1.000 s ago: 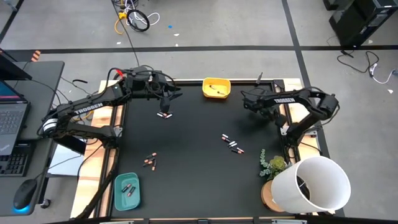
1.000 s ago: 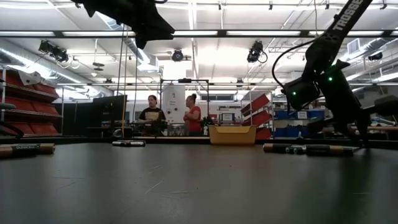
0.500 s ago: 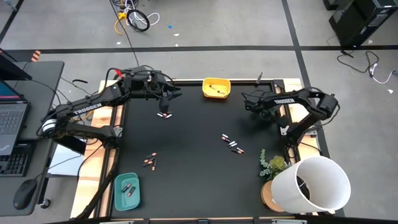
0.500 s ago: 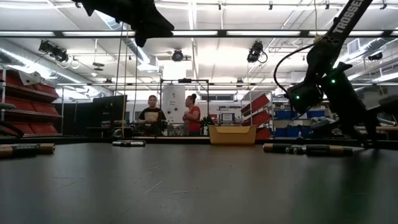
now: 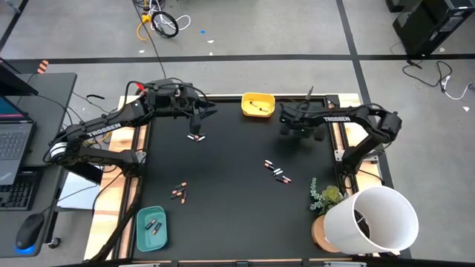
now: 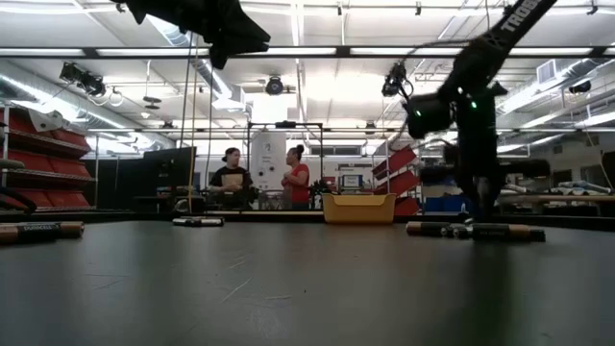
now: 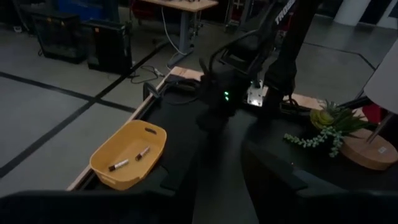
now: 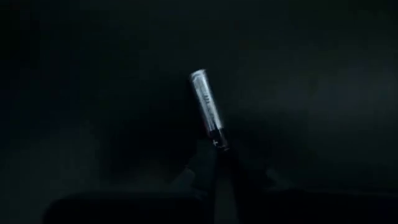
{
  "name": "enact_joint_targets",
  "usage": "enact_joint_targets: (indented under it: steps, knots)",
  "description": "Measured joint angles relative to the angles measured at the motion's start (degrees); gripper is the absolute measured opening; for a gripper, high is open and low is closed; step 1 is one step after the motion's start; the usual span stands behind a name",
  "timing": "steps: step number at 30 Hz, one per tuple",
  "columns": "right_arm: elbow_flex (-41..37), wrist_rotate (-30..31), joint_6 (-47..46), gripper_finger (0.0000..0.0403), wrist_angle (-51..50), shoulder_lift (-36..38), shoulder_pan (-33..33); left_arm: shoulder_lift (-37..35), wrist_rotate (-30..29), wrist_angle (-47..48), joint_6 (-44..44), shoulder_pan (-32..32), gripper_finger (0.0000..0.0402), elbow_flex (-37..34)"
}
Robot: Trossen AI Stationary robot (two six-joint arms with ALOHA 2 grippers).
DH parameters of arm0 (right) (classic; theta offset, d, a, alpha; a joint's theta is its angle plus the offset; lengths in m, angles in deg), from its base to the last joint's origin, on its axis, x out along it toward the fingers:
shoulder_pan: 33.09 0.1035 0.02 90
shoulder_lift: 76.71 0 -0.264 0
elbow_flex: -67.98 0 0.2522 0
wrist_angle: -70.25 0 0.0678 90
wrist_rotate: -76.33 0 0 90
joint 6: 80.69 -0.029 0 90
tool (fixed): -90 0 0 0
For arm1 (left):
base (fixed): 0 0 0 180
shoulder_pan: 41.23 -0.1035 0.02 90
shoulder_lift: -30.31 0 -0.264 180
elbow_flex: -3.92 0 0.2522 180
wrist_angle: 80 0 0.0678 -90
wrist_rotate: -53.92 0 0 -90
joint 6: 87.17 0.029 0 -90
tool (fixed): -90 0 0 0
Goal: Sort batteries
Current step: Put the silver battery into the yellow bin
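1 slim silvery battery [image 8: 207,110], a smooth cylinder with a dark end, is pinched by that end in my right gripper [image 8: 217,155] near the yellow plastic bin [image 5: 258,104]. My left gripper [image 5: 196,122], TROSSEN-lettered arm, hangs far-left; its finger gap I cannot tell.

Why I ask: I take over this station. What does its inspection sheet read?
Surface: black table mat, no spill seen.
Job's things: small cylindrical loose batteries in three groups; more in the yellow plastic tray and the teal tray.
Clutter: small green plant, large white lampshade.
Grippers: left gripper raised near one group; right gripper near the yellow tray, jaws shut on a silvery battery.
Cables: coiled cables on the floor.
Surroundings: laptop; two people far off.
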Motion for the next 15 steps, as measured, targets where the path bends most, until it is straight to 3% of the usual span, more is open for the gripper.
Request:
enact_joint_targets:
  steps: [9,15]
  knots:
    - [8.20,2.70,-11.52,0.0033,-20.63,0.90,4.45,-0.02,-0.01,-0.83,0.05,0.00,0.0135,0.00]
    - [11.92,5.20,-10.72,0.0034,-21.14,2.80,4.20,-0.02,0.00,-0.78,0.05,0.00,0.0135,0.00]
